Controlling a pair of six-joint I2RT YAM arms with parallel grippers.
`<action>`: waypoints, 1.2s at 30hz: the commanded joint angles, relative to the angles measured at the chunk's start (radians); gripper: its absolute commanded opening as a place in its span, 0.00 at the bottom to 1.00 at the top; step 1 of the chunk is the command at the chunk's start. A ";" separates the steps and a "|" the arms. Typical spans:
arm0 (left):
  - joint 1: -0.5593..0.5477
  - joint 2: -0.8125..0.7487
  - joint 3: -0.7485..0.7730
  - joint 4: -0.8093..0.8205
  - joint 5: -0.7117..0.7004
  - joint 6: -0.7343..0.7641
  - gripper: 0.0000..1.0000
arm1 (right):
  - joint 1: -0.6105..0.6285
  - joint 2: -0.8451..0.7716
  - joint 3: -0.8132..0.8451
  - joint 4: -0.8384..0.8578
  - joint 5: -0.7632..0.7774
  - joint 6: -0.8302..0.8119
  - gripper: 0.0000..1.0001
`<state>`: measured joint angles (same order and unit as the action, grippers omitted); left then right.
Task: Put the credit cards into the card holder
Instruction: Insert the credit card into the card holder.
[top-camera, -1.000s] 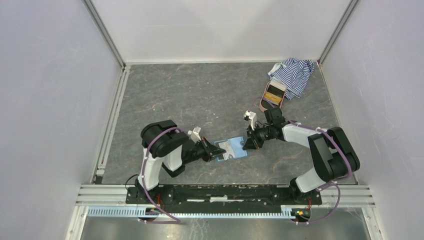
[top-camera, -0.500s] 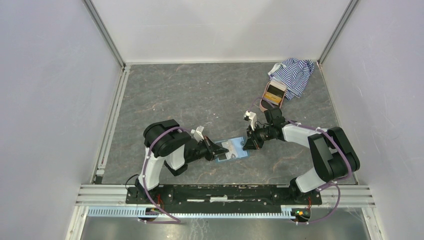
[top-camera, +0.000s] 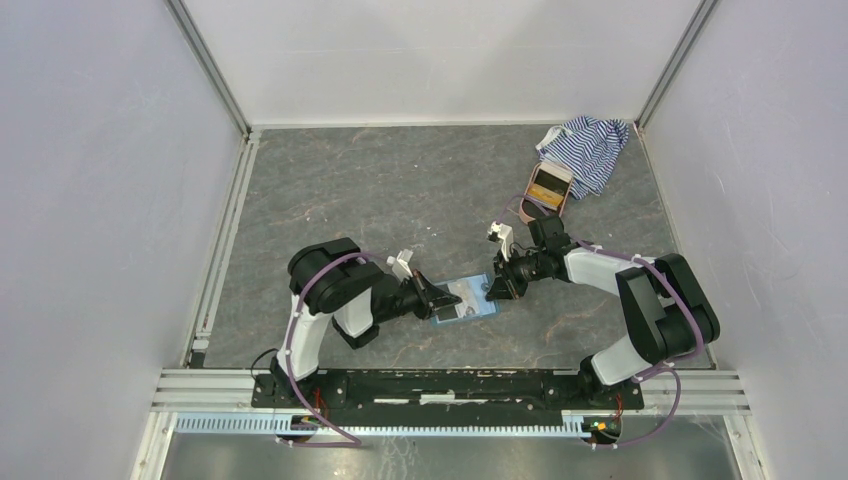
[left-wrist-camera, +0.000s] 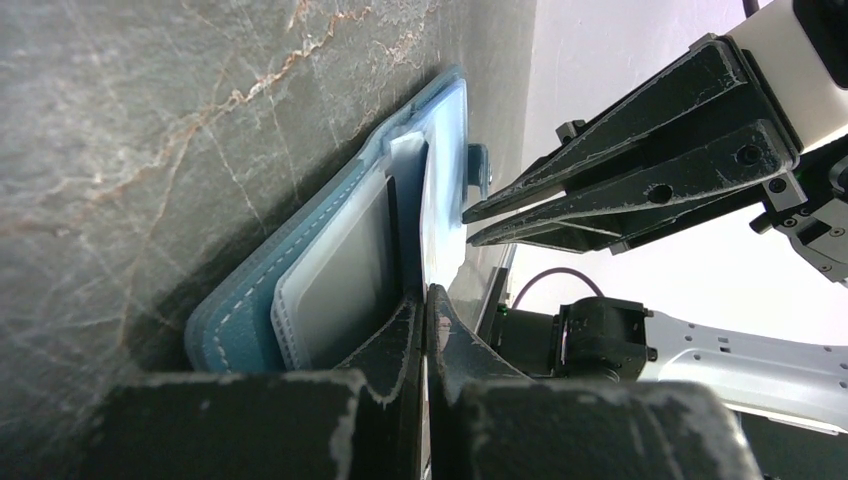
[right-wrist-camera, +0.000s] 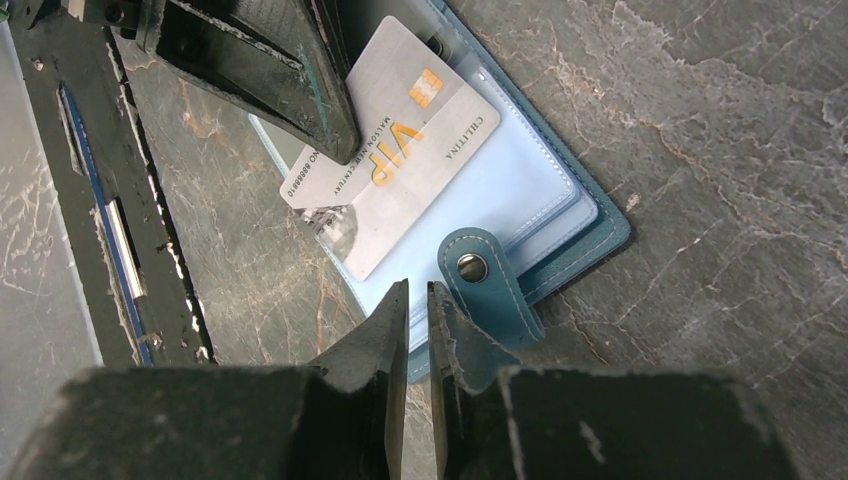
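Lying slantwise across the pale blue inside of the open card holder (right-wrist-camera: 520, 190), the silver-grey credit card (right-wrist-camera: 400, 150) shows its gold "VIP" lettering only to the right wrist camera. The left wrist camera meets that same card almost edge-on, as a pale sliver rising straight ahead of its own fingertips. The left gripper (left-wrist-camera: 425, 297) has its jaws pressed together on the card's near end, so the card stands directly in front of it. In that view the holder's teal cover and clear sleeve sit just left of the tips, flat against the table (left-wrist-camera: 120, 150).

From the right wrist, the holder spreads out ahead of the right gripper (right-wrist-camera: 418, 297). The card lies beyond the tips and to their left, and the snap tab (right-wrist-camera: 485, 280) is just beside the right-hand finger. Those jaws stand nearly together with a slim gap. The tips sit at the holder's near edge, and whether they nip it or only rest there cannot be told.

The overhead camera alone gives the wider layout: the two grippers face each other over the holder, the left one at its left end and the right one at its right end. Well beyond the right gripper, toward the far right corner, lie a pink case (top-camera: 550, 187) and a striped cloth (top-camera: 590, 143), just beside each other.
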<state>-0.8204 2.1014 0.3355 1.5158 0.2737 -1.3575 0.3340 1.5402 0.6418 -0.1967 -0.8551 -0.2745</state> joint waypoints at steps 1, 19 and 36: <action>-0.006 0.005 0.011 -0.034 0.016 0.004 0.05 | 0.009 -0.011 0.030 0.010 -0.024 -0.008 0.18; -0.007 -0.316 0.148 -0.762 -0.035 0.225 0.47 | 0.010 -0.020 0.035 0.005 -0.023 -0.015 0.18; -0.031 -0.391 0.354 -1.220 -0.090 0.357 0.47 | 0.009 -0.027 0.036 0.005 -0.030 -0.015 0.18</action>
<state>-0.8391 1.7248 0.6422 0.4500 0.2260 -1.0851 0.3386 1.5368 0.6487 -0.2005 -0.8639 -0.2771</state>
